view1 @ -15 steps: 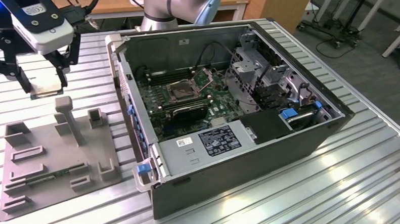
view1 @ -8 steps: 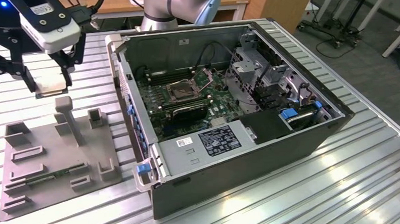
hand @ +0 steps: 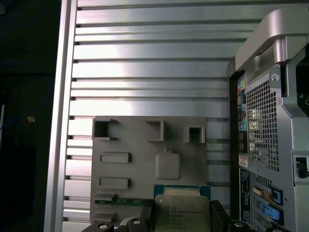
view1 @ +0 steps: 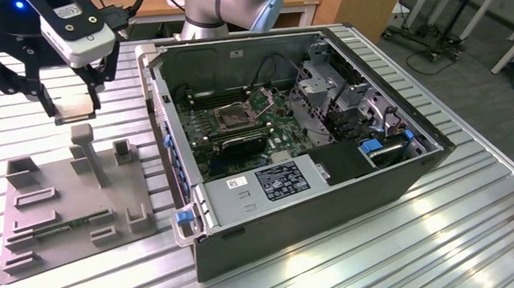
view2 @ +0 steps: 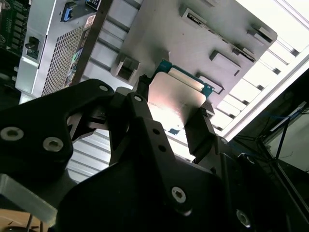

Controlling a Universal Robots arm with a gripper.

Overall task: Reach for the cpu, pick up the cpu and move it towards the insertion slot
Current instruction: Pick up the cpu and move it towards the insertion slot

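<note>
Cpu (view1: pixel 75 116) held in the air by the gripper (view1: pixel 73 110), at the exterior view's left. The dark fingers (view2: pixel 199 130) are closed on two opposite edges of the chip, as the second wrist view shows.

Nearest in the exterior view lies a grey fixture plate (view1: pixel 72 204) with moulded pockets, resting on the slatted metal table (view1: pixel 408 255). A green circuit strip (view1: pixel 58 225) sits in one pocket. The chip hangs above the far end of this plate, clear of it.

Farther back and to the exterior view's right stands the open computer case (view1: pixel 324 205). The insertion slot (view1: pixel 238 116), a shiny frame with a dark centre, lies inside on the board. It is well apart from the chip, with the case wall between them.

The step in hand looks like the carry toward the slot. It would go best with the chip level, the grip kept on its edges, and enough height to pass over the case wall.

The pale lid faces up and the green border shows around it. The chip is square, so it has no real long axis, and its sides run parallel to the plate's edges. It seems level, though the fingers hide part of it.
</note>
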